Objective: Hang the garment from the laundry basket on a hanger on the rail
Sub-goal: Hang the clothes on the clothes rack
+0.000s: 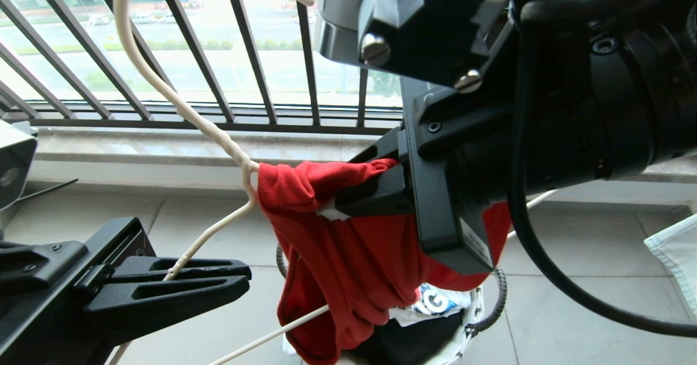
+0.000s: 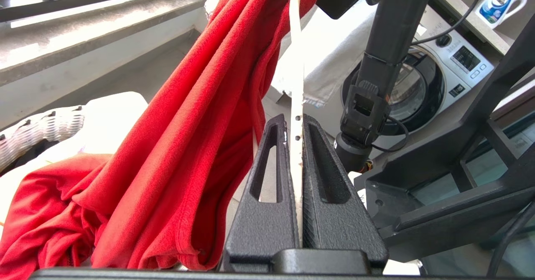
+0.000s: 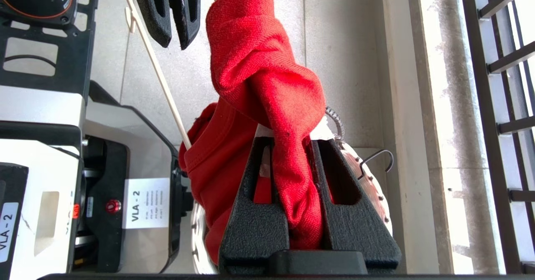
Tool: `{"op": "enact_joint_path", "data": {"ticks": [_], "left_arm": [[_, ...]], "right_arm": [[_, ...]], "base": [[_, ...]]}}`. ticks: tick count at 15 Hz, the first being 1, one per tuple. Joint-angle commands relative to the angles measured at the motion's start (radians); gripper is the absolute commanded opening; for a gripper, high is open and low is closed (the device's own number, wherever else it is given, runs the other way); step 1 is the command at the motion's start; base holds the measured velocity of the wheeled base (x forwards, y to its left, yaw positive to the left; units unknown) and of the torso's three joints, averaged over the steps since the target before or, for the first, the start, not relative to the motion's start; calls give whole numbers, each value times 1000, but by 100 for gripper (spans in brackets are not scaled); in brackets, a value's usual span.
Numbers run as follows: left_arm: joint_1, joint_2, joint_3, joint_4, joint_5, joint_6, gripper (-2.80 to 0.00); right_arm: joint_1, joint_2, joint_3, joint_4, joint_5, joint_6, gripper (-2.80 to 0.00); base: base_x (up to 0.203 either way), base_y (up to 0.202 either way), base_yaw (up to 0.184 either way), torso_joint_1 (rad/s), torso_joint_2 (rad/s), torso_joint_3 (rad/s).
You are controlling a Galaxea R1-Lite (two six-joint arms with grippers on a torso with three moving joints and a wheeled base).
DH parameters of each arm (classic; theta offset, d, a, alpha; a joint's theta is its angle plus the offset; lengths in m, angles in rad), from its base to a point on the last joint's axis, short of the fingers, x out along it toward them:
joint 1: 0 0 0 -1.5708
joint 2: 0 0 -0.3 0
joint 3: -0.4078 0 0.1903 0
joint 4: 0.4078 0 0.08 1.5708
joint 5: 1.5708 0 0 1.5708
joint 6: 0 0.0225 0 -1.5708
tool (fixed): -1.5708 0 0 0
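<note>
The red garment (image 1: 348,256) hangs bunched over the neck end of the cream wire hanger (image 1: 248,170), and its lower part trails into the white woven laundry basket (image 1: 474,321). My left gripper (image 1: 245,279) is shut on the hanger's sloping arm. In the left wrist view that gripper (image 2: 297,119) pinches the wire (image 2: 297,62) with red cloth (image 2: 188,125) beside it. My right gripper (image 3: 292,140) is shut on a thick fold of the garment (image 3: 267,71) above the basket rim (image 3: 376,179). The rail is out of view.
The black balcony railing (image 1: 245,43) and a stone ledge run along the far side. A white printed T-shirt (image 1: 435,302) lies in the basket. A washing machine (image 2: 439,79) stands behind my arms, and white cloth (image 1: 675,250) hangs at the right.
</note>
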Motion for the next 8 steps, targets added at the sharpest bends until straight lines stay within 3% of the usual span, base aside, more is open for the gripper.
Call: {"op": "enact_joint_path", "data": {"ticks": [1,8], "left_arm": [[4,2,-3,0,-8,-2,-280],[5,3,-23,8,17,-2,-280]], "right_arm": [[-7,-2,-1,0,0,-2,-280],[-24,-5,-1,0,-2,-2,-280]], "base": [[0,0,0,0,0,0],[0,0,0,0,0,0]]}}
